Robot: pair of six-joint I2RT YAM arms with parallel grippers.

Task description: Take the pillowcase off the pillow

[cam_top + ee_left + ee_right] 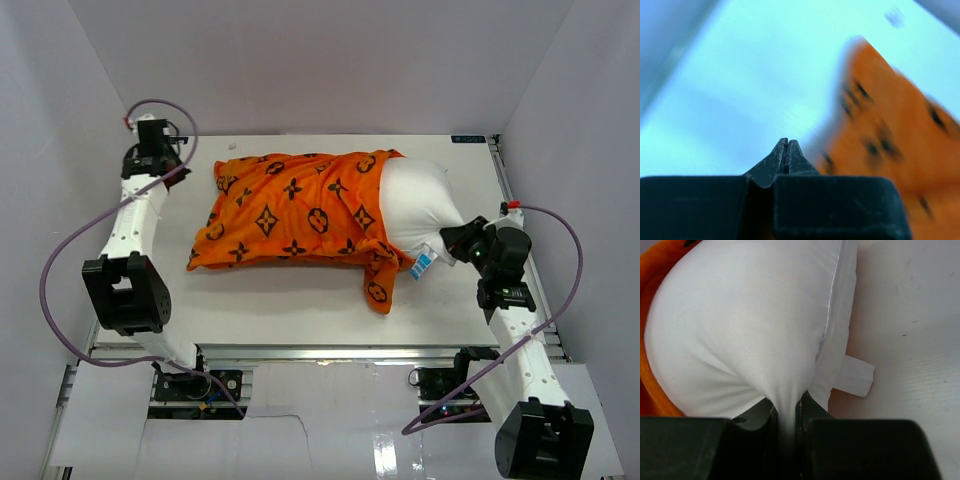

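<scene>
Orange pillowcase (290,215) lies mid-table, long axis left to right, with the white pillow (420,200) bared at its right end, where the right gripper (786,412) pinches it. The left gripper (785,156), fingers pressed together and empty, sits near the pillowcase's far-left corner.

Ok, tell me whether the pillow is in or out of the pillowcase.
Partly out. The pillow has its white right end bare, pinched by the right gripper; the orange pillowcase covers the rest.
</scene>
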